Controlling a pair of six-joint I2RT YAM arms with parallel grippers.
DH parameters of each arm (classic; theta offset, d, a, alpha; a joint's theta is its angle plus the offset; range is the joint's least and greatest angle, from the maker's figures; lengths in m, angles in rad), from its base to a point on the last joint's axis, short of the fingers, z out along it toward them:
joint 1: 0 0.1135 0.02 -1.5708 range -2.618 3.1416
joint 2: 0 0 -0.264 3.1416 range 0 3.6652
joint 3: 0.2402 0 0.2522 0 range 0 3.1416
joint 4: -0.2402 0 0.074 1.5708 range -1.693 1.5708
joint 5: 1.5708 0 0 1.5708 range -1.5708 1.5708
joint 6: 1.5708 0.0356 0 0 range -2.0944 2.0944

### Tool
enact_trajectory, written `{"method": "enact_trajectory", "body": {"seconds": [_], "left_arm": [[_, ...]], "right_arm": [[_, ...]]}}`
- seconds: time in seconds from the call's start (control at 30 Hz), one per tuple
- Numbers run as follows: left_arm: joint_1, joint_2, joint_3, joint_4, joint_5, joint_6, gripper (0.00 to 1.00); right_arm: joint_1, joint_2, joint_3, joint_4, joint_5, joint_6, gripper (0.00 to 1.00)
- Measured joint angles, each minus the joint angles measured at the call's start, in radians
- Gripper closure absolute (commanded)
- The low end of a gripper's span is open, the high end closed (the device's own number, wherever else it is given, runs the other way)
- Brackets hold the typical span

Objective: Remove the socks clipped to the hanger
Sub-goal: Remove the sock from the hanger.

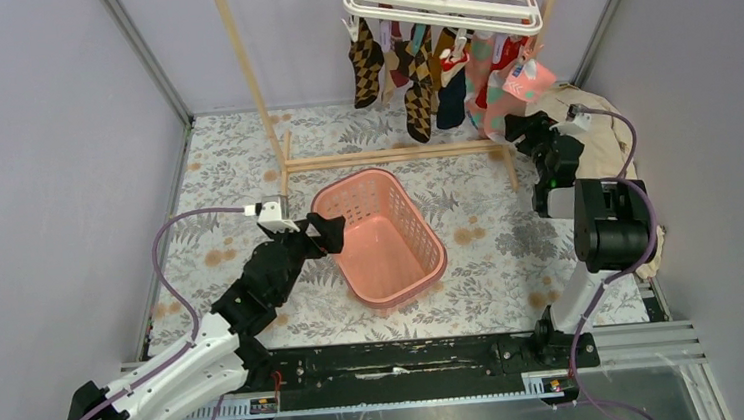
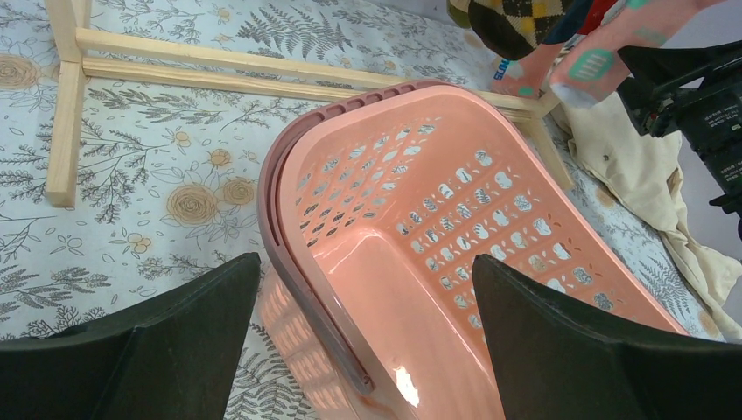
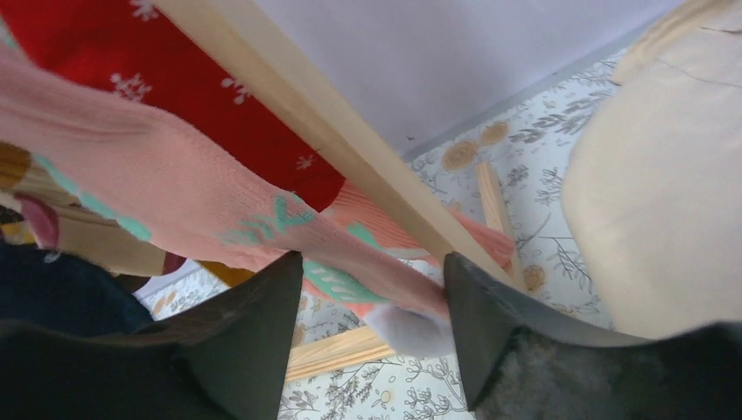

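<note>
Pink-teal sock [image 3: 219,210] toe sits between parted fingers [image 3: 254,350] of the right gripper [image 3: 374,271], grip unclear; socks [image 1: 418,76] hang clipped to the hanger [image 1: 442,2] over the table [image 1: 512,249]'s far edge. Left gripper [image 2: 367,271] gapes empty above the basket [image 2: 289,175].

White hanger [image 1: 442,4], brown argyle sock [image 1: 367,65], pink sock [image 3: 157,192] with teal marks, salmon basket [image 2: 455,210], floral-print table [image 1: 225,171]

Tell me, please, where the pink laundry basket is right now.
In the top view, the pink basket sits mid-table, in front of the wooden rack, with the left gripper at its left rim.
</note>
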Motion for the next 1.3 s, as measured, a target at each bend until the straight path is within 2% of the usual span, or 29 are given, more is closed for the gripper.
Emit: {"method": "enact_trajectory", "body": {"seconds": [0.07, 0.2, 0.37, 0.77, 0.93, 1.17, 1.3], "left_arm": [[0.0, 0.001, 0.0, 0.0, 0.001, 0.0, 0.01], [0.0, -0.005, 0.0, -0.001, 0.011, 0.0, 0.01], [0.0, -0.04, 0.0, -0.002, 0.021, -0.006, 0.01], [0.0, -0.055, 0.0, 0.001, 0.119, -0.029, 0.01], [-0.003, -0.026, 0.01, 0.024, 0.198, -0.033, 0.01], [-0.015, 0.042, 0.047, 0.091, 0.27, -0.033, 0.01], [-0.032, 0.085, 0.053, 0.137, 0.291, -0.037, 0.01]], "right_arm": [[0.0, 0.013, 0.0, 0.037, -0.034, 0.009, 0.51], [0.0, 0.025, -0.002, 0.08, -0.101, 0.038, 0.81], [0.0, -0.003, -0.042, 0.111, -0.168, 0.077, 0.99], [0.019, -0.324, -0.286, 0.072, -0.28, 0.146, 1.0], [0.055, -0.491, -0.359, -0.035, -0.34, 0.167, 1.0], [0.093, -0.852, -0.413, -0.25, -0.405, 0.183, 1.0], [0.138, -0.994, -0.422, -0.342, -0.42, 0.185, 1.0]]}}
